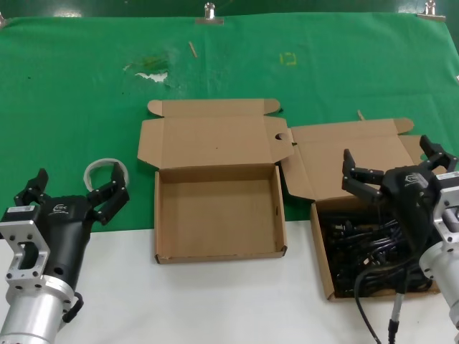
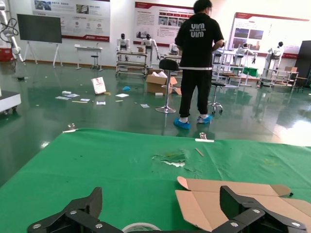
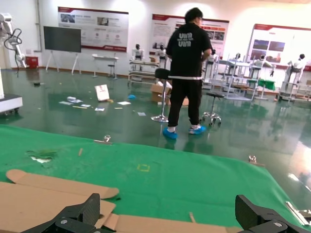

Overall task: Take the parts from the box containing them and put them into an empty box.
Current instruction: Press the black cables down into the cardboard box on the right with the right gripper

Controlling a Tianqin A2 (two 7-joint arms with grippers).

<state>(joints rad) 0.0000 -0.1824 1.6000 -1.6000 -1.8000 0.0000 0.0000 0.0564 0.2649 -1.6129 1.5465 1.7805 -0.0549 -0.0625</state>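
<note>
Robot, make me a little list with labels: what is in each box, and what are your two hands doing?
Empty box: middle of the table, lid open, nothing inside.
Full box: on the robot's right, lid open, holds the black cords.
Right hand: open, above the full box, holding nothing.
Left hand: open, low on the robot's left, away from both boxes.
Tape ring: on the green cloth by the left hand.

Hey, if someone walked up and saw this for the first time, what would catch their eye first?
Two open brown cardboard boxes sit side by side on the green cloth: the empty box in the middle and, to its right, the box containing them, full of tangled black power cords. The right tool hovers open over that full box, while the left tool waits open beside a clear tape ring.
</note>
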